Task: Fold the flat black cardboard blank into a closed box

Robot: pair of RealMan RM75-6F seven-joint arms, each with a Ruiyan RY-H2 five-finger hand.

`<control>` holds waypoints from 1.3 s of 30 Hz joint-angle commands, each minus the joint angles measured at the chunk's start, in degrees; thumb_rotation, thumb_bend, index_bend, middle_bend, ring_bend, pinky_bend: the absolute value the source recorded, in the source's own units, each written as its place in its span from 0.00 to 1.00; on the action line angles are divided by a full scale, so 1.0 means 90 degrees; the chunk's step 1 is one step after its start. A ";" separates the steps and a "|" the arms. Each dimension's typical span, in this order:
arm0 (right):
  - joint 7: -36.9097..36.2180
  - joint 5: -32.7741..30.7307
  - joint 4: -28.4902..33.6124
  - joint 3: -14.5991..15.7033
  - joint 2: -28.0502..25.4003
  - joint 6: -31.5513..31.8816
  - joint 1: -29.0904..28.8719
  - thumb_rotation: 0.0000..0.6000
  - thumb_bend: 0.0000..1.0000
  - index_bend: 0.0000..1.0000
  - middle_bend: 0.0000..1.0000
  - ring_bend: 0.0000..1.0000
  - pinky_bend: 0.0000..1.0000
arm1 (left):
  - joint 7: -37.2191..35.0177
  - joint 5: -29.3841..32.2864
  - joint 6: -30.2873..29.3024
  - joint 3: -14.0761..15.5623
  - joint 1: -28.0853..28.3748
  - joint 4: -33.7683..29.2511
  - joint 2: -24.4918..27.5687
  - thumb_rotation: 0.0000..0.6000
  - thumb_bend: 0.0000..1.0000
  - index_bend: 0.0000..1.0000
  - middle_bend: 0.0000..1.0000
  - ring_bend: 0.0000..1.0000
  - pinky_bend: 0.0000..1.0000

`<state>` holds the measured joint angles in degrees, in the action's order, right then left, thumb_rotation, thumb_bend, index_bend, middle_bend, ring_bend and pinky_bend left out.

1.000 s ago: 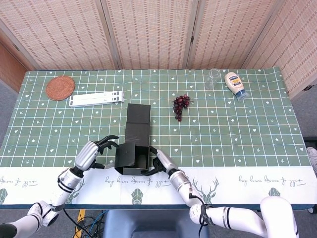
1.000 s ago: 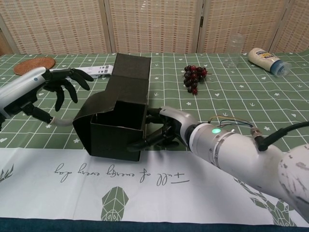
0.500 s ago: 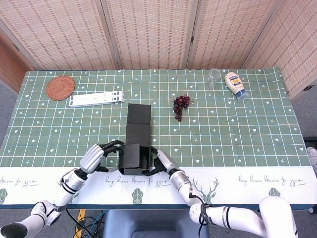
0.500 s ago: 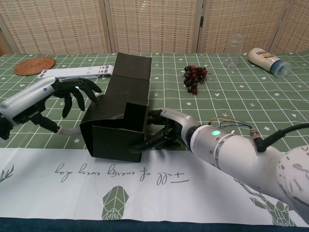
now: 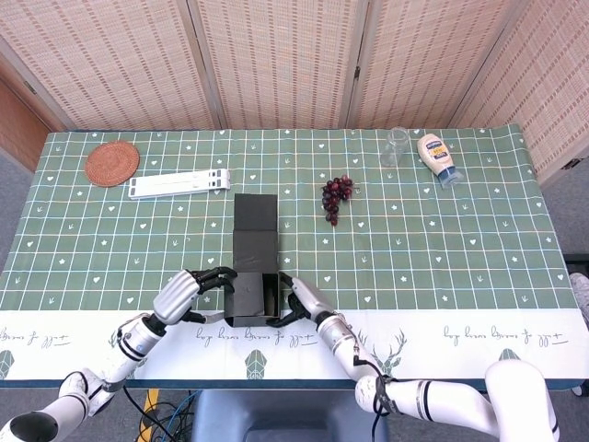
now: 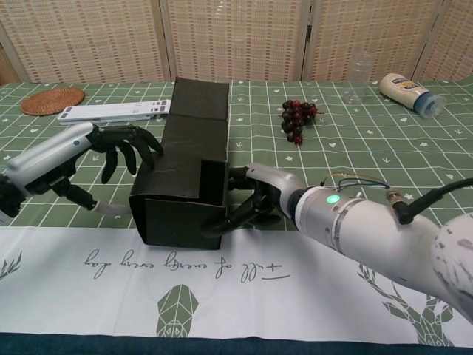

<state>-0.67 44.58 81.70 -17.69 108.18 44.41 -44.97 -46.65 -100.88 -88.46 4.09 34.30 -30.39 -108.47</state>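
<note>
The black cardboard box stands partly folded near the table's front edge. Its long lid panel lies stretched away toward the back. My left hand is at the box's left side, fingers spread, their tips pressing on the left flap, folded over the box's top. My right hand grips the right front corner, fingers on the right wall and the thumb low along the front. The box's inside is hidden in the chest view.
A bunch of dark grapes lies right of the lid panel. At the back are a white flat stand, a woven coaster, a clear glass and a mayonnaise bottle. A white runner lines the front edge.
My left hand has moved right onto the box and folded its left flap down over the opening. The right hand has kept its hold on the right corner.
</note>
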 commanded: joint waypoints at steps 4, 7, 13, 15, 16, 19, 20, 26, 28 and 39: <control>0.0280 0.0220 -0.0013 0.0061 -0.0122 -0.0043 -0.0177 1.00 0.33 0.31 0.37 0.84 1.00 | 0.0040 -0.0044 -0.0019 0.0078 0.0038 0.0024 0.0039 1.00 0.13 0.40 0.28 0.46 0.65; 0.0378 0.0264 -0.0028 0.0105 -0.0167 -0.0079 -0.0234 1.00 0.34 0.29 0.36 0.84 1.00 | 0.0083 -0.0069 -0.0026 0.0134 0.0031 0.0028 0.0050 1.00 0.13 0.40 0.29 0.46 0.65; 0.0456 0.0312 -0.0044 0.0244 -0.0252 -0.0147 -0.0248 1.00 0.36 0.25 0.35 0.84 1.00 | 0.0178 -0.0116 -0.0005 0.0238 0.0030 0.0079 0.0011 1.00 0.13 0.41 0.30 0.47 0.65; 0.0451 0.0318 -0.0017 0.0273 -0.0314 -0.0216 -0.0251 1.00 0.39 0.22 0.34 0.84 1.00 | 0.0215 -0.0138 -0.0010 0.0263 0.0044 0.0113 -0.0002 1.00 0.13 0.41 0.30 0.47 0.65; 0.0451 0.0323 0.0000 0.0287 -0.0359 -0.0275 -0.0264 1.00 0.40 0.20 0.33 0.84 1.00 | 0.0230 -0.0148 -0.0011 0.0274 0.0055 0.0124 -0.0005 1.00 0.13 0.41 0.30 0.47 0.65; 0.0473 0.0294 0.0076 0.0335 -0.0564 -0.0556 -0.0343 1.00 0.42 0.10 0.31 0.83 1.00 | 0.0380 -0.0215 -0.0042 0.0326 0.0099 0.0199 -0.0010 1.00 0.13 0.42 0.30 0.48 0.65; 0.0482 0.0280 0.0100 0.0350 -0.0643 -0.0656 -0.0380 1.00 0.43 0.06 0.29 0.83 1.00 | 0.0443 -0.0242 -0.0055 0.0348 0.0114 0.0227 -0.0011 1.00 0.13 0.42 0.30 0.48 0.65; 0.0410 0.0293 0.0209 0.0391 -0.0935 -0.0972 -0.0497 1.00 0.46 0.00 0.23 0.81 1.00 | 0.0672 -0.0354 -0.0082 0.0473 0.0155 0.0295 0.0002 1.00 0.13 0.45 0.31 0.49 0.65; 0.0393 0.0348 0.0238 0.0411 -0.0969 -0.0956 -0.0502 1.00 0.46 0.00 0.22 0.81 1.00 | 0.0798 -0.0389 -0.0133 0.0493 0.0170 0.0346 -0.0010 1.00 0.13 0.47 0.33 0.50 0.65; 0.0204 0.0363 0.0514 0.0476 -0.1198 -0.0852 -0.0480 1.00 0.47 0.00 0.22 0.81 1.00 | 0.1061 -0.0495 -0.0401 0.0587 0.0195 0.0582 -0.0094 1.00 0.13 0.57 0.44 0.59 0.68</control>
<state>1.23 47.78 86.25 -13.47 97.47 36.66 -49.33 -37.16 -105.23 -91.90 9.26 36.06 -25.37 -109.16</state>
